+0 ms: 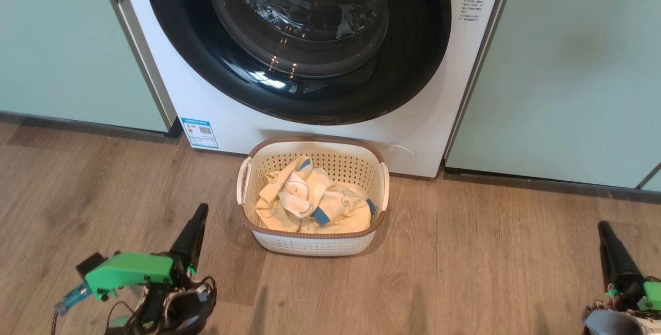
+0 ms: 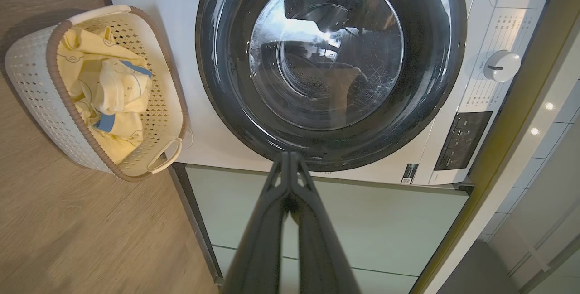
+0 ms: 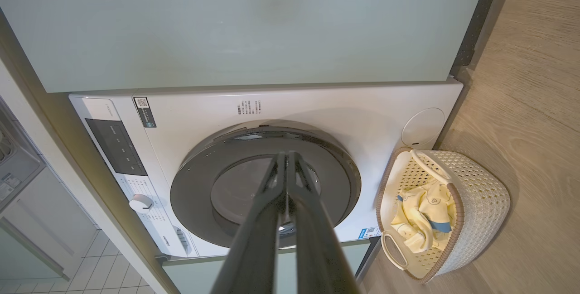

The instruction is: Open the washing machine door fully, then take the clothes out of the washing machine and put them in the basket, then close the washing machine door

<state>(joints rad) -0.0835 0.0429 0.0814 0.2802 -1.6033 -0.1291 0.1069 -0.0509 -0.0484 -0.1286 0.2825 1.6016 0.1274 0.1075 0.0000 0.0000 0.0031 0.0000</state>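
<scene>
Two grippers, both pinched shut, both carrying nothing.

Head view: the left gripper is hovering well above the floor, fingers pressing together. The basket is sitting ahead of it and off to its right, near but apart. The right gripper is closed too, with the basket well off to its left. The clothes are lying crumpled inside the basket, no clear long axis. The basket's long axis is running crosswise, parallel to the front of the washing machine, mouth facing up. The washing machine door is sitting beyond both grippers, looking flush, its face pointing out at me.

Left wrist view: closed fingers are aiming at the door's rim, not touching. The basket is lying off to one side of them, just beside the machine front.

Right wrist view: the fingers are together again, pointing at the door from well back. The basket is off to the other side.

Risks, as I'm judging them: I'm not able to confirm the latch from here. If it isn't caught, the door could be swinging out above the basket. The basket is looking light, so a left arm sweeping rightward would be clipping its rim and tipping it.
</scene>
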